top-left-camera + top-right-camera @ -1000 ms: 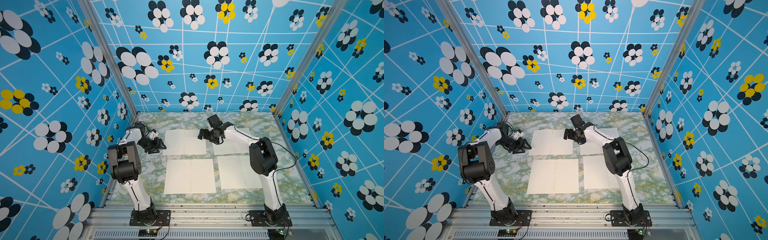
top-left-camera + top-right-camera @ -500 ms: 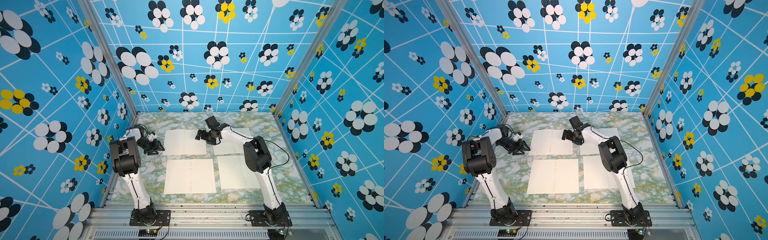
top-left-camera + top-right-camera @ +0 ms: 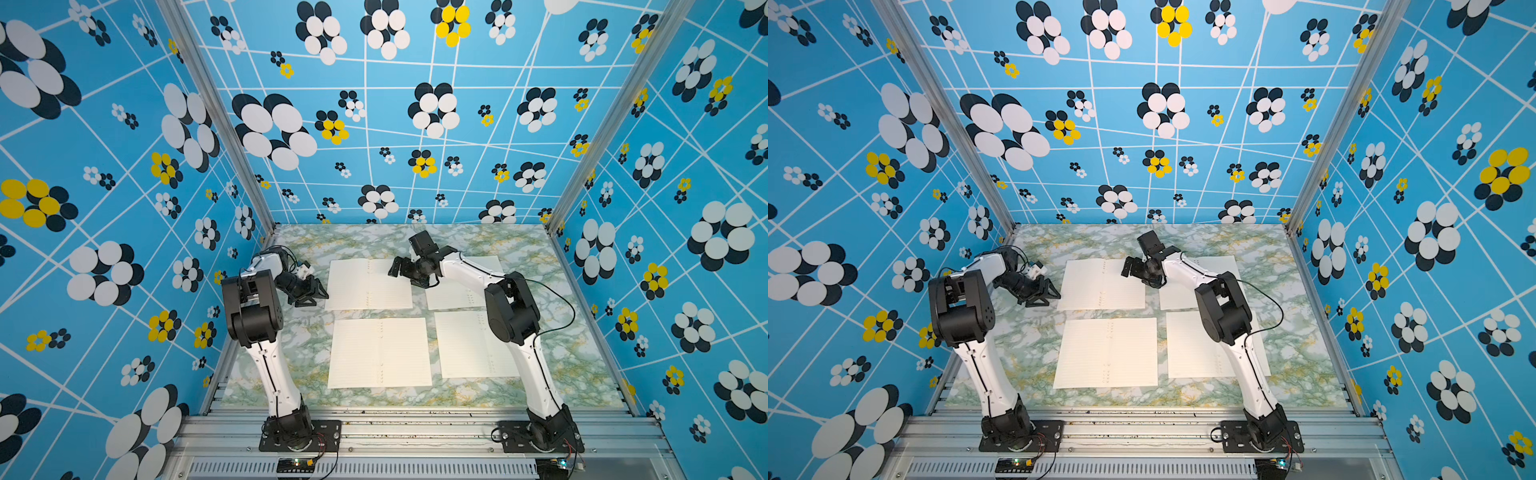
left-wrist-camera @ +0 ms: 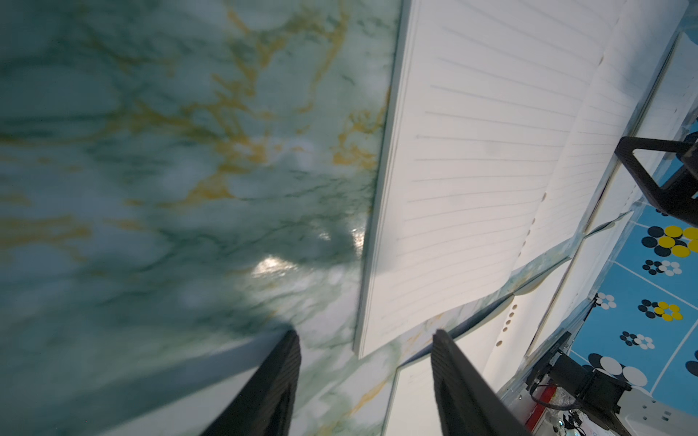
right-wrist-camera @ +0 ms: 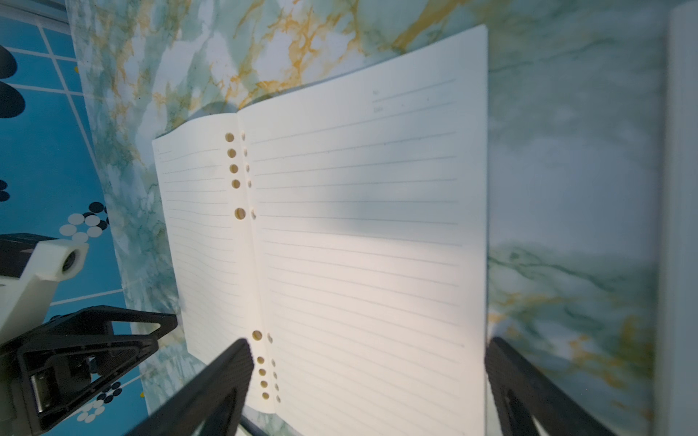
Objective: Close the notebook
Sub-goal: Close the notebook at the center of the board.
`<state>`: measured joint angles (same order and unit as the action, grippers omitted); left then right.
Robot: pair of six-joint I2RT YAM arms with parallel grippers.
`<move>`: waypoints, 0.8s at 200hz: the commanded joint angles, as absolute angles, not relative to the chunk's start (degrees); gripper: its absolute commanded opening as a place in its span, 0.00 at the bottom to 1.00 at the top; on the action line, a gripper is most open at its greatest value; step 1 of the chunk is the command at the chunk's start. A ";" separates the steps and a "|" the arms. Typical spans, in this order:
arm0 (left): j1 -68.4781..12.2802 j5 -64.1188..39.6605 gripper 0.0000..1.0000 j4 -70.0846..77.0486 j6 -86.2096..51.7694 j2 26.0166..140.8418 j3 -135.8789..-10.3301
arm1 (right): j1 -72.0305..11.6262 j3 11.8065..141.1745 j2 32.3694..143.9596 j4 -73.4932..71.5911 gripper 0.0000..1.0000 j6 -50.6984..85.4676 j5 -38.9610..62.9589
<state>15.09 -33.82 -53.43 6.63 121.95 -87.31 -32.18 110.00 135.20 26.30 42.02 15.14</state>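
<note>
Several lined notebooks lie open on the marbled table. The far left notebook [image 3: 365, 286] [image 3: 1100, 286] sits between my two grippers. My left gripper [image 3: 322, 293] [image 3: 1054, 296] is low beside that notebook's left edge, jaws apart with nothing between them; in the left wrist view the left gripper [image 4: 364, 336] points past the notebook's [image 4: 472, 170] near corner. My right gripper [image 3: 395, 272] [image 3: 1126, 272] hovers over its right page. In the right wrist view the right gripper [image 5: 369, 343] is open: one finger is by the spine holes of the notebook [image 5: 359, 226], the other at the page's outer edge.
Other open notebooks lie at the far right [image 3: 461, 291], near left [image 3: 380, 353] and near right [image 3: 465, 345], the last partly under my right arm. Blue patterned walls enclose the table [image 3: 561, 332] on three sides.
My right gripper has shifted slightly left over the far left notebook. My left arm's elbow has sunk lower, while its gripper stays by the notebook's left edge.
</note>
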 commanded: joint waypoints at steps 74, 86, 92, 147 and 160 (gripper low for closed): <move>11.65 -33.15 0.59 -52.34 4.85 125.73 -88.33 | -32.07 108.11 137.90 26.69 0.99 43.32 15.84; 11.60 -34.13 0.59 -52.20 4.75 125.77 -88.33 | -32.08 107.68 137.86 26.55 0.99 43.33 15.99; 11.62 -34.70 0.59 -52.20 4.74 125.76 -88.33 | -32.05 107.52 137.85 26.54 0.99 43.31 16.00; 11.30 -41.35 0.59 -52.12 4.48 125.85 -88.50 | -32.12 107.30 138.76 25.43 0.99 43.99 17.66; 11.27 -42.51 0.60 -52.11 4.51 125.87 -88.59 | -32.14 107.16 138.86 25.52 0.99 43.95 17.84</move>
